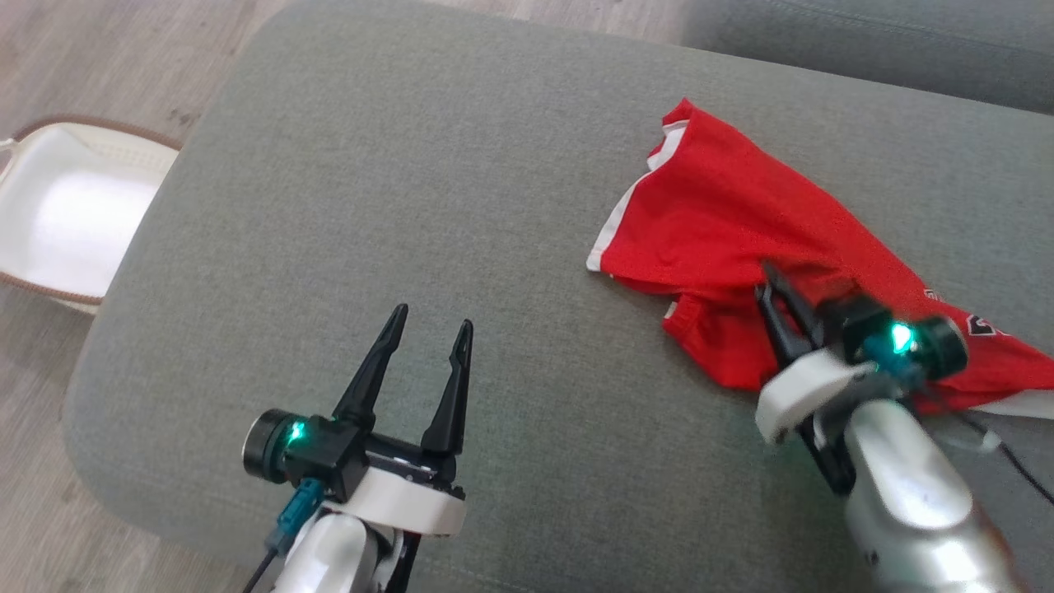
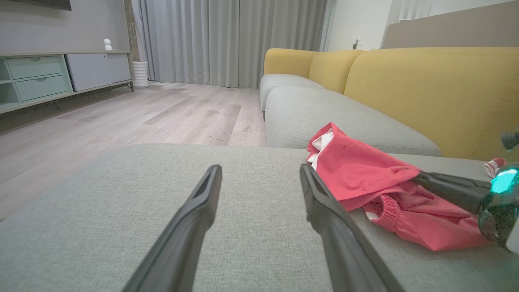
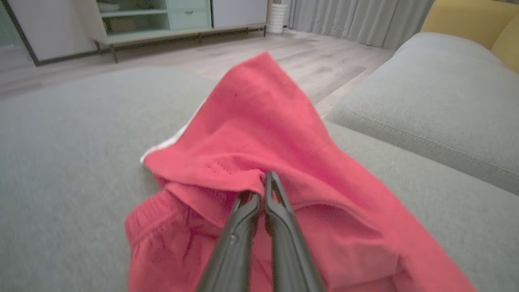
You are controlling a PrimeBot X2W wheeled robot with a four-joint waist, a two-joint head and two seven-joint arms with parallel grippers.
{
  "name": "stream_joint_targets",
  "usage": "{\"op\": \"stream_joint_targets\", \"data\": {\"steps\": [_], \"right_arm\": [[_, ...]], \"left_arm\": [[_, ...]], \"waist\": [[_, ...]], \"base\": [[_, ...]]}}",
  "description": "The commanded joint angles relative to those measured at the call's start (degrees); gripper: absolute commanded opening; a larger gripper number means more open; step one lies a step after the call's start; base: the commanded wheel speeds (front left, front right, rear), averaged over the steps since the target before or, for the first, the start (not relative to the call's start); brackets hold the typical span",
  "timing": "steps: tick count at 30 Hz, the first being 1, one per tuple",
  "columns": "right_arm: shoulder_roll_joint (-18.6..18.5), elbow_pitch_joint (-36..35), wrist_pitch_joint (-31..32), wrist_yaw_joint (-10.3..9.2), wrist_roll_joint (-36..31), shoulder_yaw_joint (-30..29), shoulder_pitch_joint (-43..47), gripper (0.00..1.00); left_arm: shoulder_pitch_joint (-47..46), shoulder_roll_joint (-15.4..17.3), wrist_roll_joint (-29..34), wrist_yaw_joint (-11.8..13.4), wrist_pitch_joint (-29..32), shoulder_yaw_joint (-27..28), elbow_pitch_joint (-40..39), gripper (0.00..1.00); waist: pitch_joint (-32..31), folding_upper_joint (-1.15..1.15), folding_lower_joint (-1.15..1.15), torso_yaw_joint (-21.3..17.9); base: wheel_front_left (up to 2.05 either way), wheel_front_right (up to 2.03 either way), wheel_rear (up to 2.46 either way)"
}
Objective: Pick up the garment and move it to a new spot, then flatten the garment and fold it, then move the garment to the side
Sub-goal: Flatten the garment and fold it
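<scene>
A red garment (image 1: pixel 725 222) with white trim lies crumpled on the right part of the grey cushion (image 1: pixel 412 206). My right gripper (image 1: pixel 770 276) is shut on a fold of the garment (image 3: pixel 259 134) near its middle; the right wrist view shows the two fingers (image 3: pixel 279 211) pressed together with red cloth pinched at their tips. My left gripper (image 1: pixel 432 325) hovers open over bare cushion to the left of the garment, nothing between its fingers. In the left wrist view the garment (image 2: pixel 365 174) lies just right of the left gripper (image 2: pixel 259 172).
A white basket (image 1: pixel 66 214) with a brown rim stands on the wooden floor left of the cushion. A second grey seat cushion (image 1: pixel 865 41) lies beyond. Yellow sofa backs (image 2: pixel 438 89) rise behind the garment. A low cabinet (image 2: pixel 48 77) stands across the room.
</scene>
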Motion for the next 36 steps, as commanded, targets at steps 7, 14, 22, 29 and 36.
{"op": "stream_joint_targets", "data": {"steps": [7,14,22,29,36], "right_arm": [[0.3,-5.5,1.5,-0.05,10.1,1.4,-10.1,0.00],[-3.1,-2.0,9.8,-0.05,18.1,-5.8,-23.0,0.00],[-8.2,13.8,11.5,-0.05,12.3,-20.4,-33.9,0.00],[-12.1,22.8,9.4,-0.05,3.3,-28.3,-39.4,0.00],[-15.1,26.9,8.1,-0.05,-6.0,-37.7,-40.8,0.47]], "left_arm": [[-2.4,0.0,-0.5,0.2,-0.5,1.2,-1.5,1.00],[-3.4,0.0,-1.3,0.3,-0.5,-0.8,-1.2,1.00],[-4.5,0.0,-2.8,0.9,-0.5,-3.0,-1.1,1.00],[-4.9,0.0,-4.0,1.4,-0.5,-4.5,-1.4,1.00],[-5.4,0.0,-4.4,1.9,-0.5,-5.7,-1.6,1.00]], "waist": [[-0.2,0.00,0.00,-1.4],[1.9,0.00,0.00,-0.2],[4.1,0.00,0.00,4.1],[5.5,0.00,0.00,6.4],[6.3,0.00,0.00,6.7]], "base": [[0.00,0.00,0.00],[0.00,0.00,0.00],[0.00,0.00,0.00],[0.00,0.00,0.00],[0.00,0.00,0.00]]}}
